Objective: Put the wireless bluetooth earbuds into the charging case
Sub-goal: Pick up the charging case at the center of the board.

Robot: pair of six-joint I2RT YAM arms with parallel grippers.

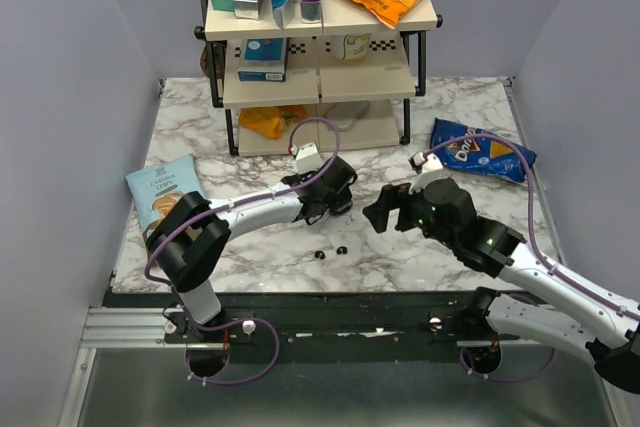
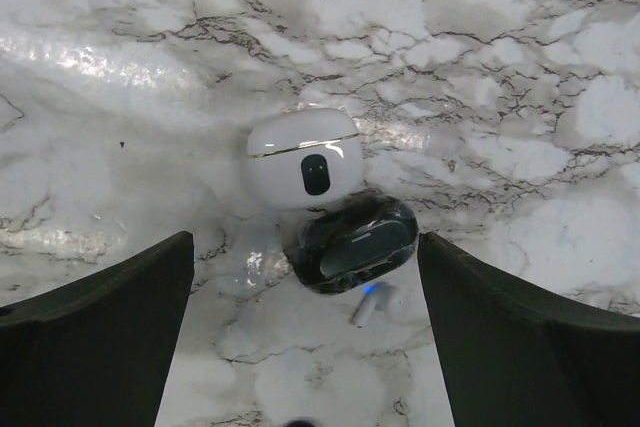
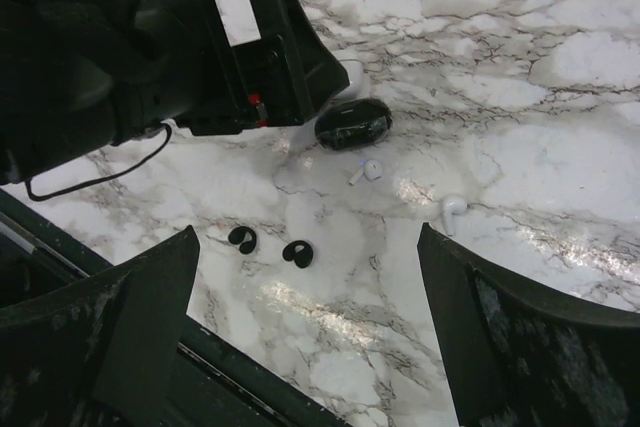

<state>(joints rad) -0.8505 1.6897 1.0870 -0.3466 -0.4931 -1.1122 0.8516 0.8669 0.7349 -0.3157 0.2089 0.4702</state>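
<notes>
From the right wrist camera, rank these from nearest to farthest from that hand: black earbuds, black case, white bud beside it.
1. Black earbuds, just ahead of the right hand.
2. White bud, farther up, centre.
3. Black case, farthest, just beyond the bud.

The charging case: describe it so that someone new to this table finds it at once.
On the marble table, in front of the shelf rack, look under the open left claw. There a glossy black oval charging case lies right beside a white case. It is the dark one of the pair, and far bigger than the two black earbuds nearer the front edge.
</notes>
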